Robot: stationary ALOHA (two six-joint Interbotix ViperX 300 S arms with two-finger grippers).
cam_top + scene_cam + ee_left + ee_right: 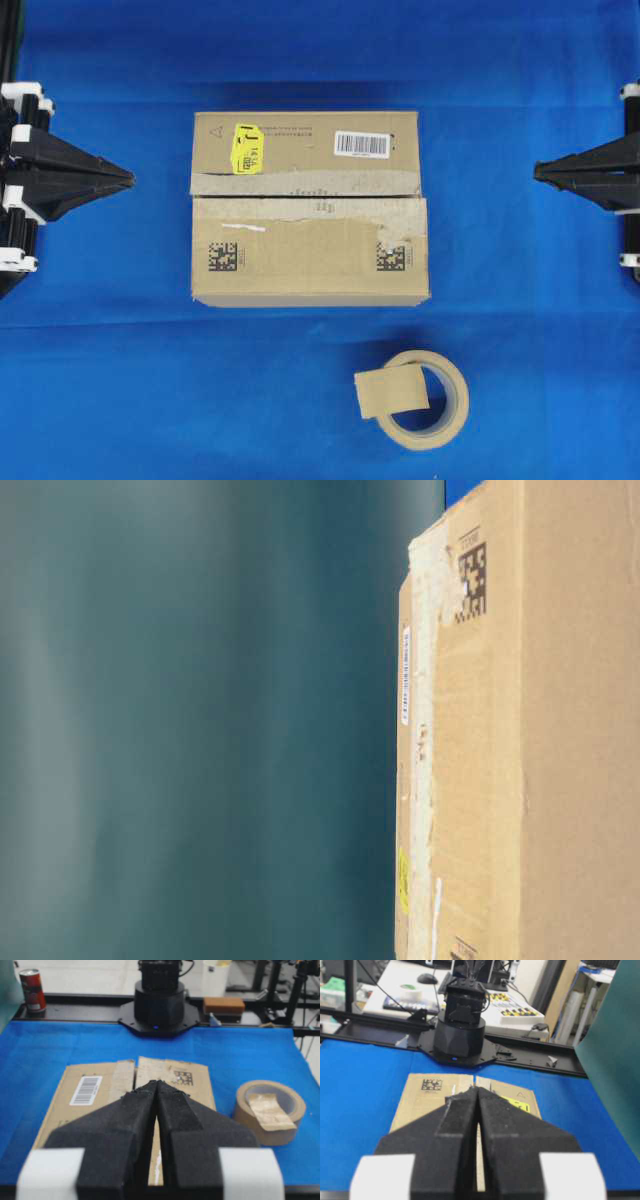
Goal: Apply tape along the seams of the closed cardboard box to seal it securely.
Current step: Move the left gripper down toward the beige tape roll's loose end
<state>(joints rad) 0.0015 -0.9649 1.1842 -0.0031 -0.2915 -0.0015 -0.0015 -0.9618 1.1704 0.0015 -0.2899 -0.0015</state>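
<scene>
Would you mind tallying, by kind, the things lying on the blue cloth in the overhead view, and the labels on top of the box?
Cardboard box: 1
Tape roll: 1
Loose tape end on the roll: 1
Yellow sticker: 1
White barcode label: 1
Black square codes: 2
Total: 7

Overhead view aimed straight down. Table-level view pressed close against cardboard box [520, 730], picture turned sideways. Wrist views set behind fingers, facing each other across box; box shared by all four.
</scene>
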